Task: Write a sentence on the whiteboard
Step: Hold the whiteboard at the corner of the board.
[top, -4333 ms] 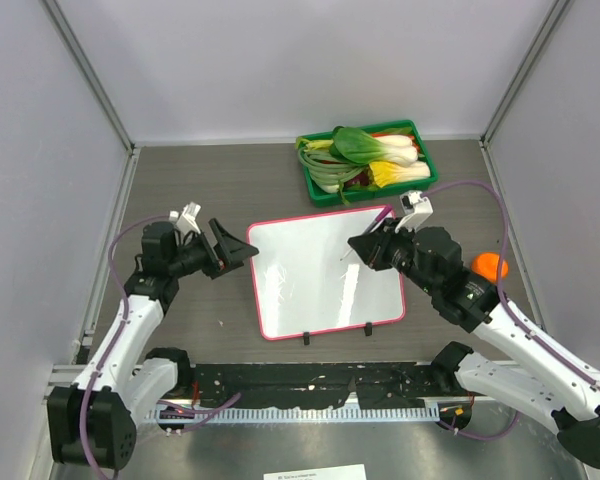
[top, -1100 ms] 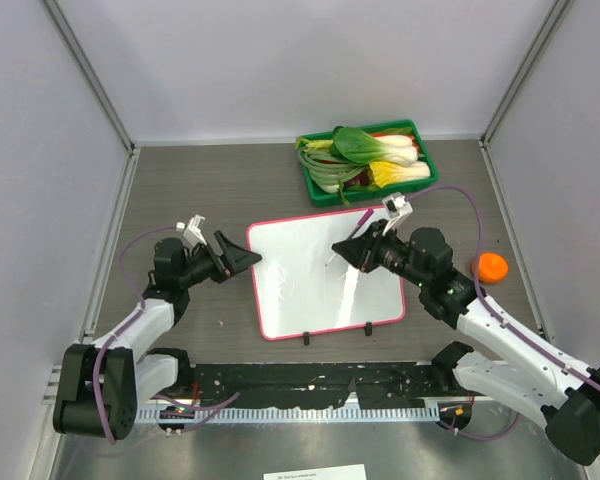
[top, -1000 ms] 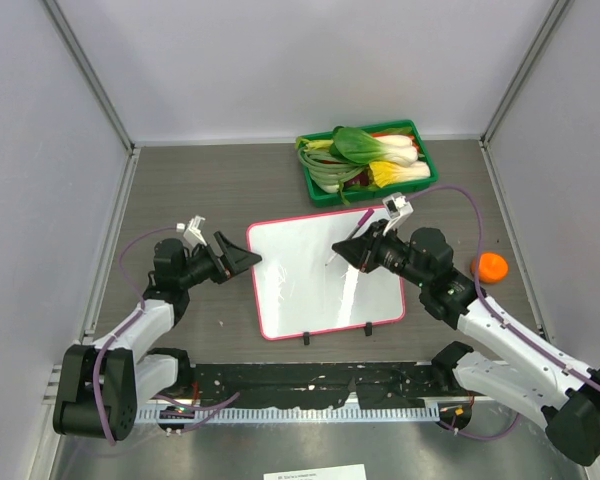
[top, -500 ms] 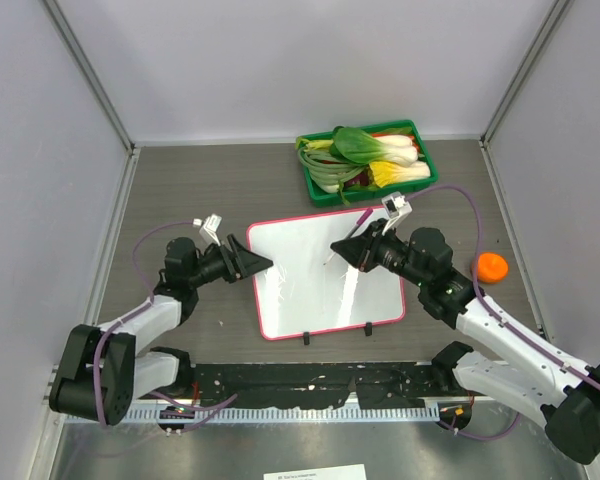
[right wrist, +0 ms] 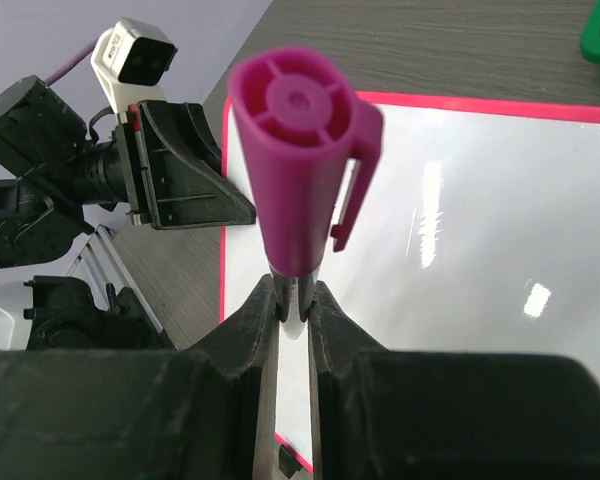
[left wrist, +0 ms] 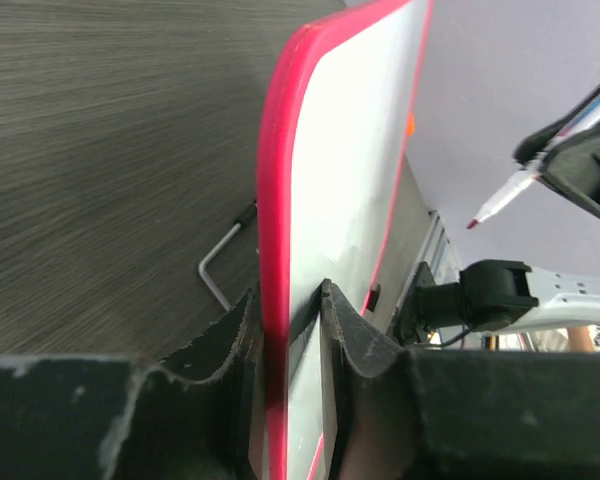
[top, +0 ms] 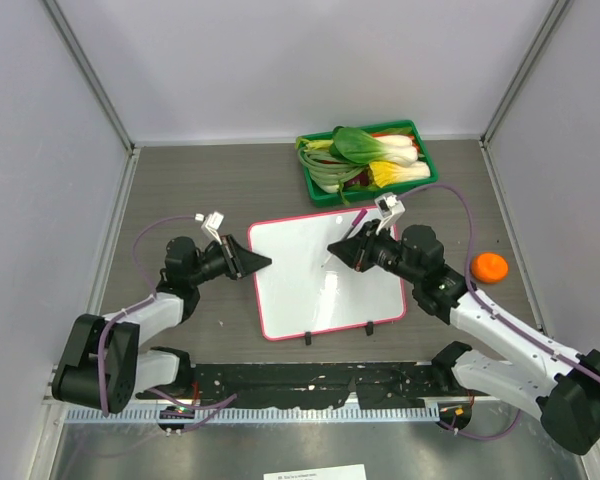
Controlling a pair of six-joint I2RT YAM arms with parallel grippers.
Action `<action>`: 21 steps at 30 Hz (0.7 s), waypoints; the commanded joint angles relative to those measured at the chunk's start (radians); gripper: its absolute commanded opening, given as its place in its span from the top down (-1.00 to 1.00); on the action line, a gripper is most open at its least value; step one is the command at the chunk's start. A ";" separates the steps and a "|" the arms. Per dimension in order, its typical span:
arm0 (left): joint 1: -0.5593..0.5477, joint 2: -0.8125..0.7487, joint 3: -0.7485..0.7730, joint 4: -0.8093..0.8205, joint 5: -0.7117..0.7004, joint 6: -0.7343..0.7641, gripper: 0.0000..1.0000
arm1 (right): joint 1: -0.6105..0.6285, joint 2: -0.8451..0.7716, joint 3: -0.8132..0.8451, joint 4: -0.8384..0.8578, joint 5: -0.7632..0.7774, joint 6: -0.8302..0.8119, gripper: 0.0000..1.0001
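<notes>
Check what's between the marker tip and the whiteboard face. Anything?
Nothing. In the left wrist view the marker points at the whiteboard with its tip clear of the face, only open air between. The top view can't show that gap.

We see a green tray (top: 429,160) at the back of the dark wood-grain table (top: 200,180), heaped with leafy greens (top: 360,143) on white and yellow stalks. A small orange object (top: 490,267) sits well apart on the table's right side.

No readable text. Paper slip (top: 315,472) far behind right claw (top: 335,250), at frame bottom: print too small. Whiteboard (top: 310,290) below claw: unmarked.
</notes>
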State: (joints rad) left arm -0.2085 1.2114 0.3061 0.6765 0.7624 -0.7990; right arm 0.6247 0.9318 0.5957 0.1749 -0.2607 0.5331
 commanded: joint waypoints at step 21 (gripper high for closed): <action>-0.003 -0.085 -0.012 -0.222 -0.126 0.185 1.00 | 0.148 0.154 0.065 0.316 0.187 -0.105 0.99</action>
State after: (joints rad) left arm -0.2100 1.1618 0.3099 0.5922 0.7624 -0.7502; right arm 0.7605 1.0622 0.6147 0.3458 -0.0952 0.4725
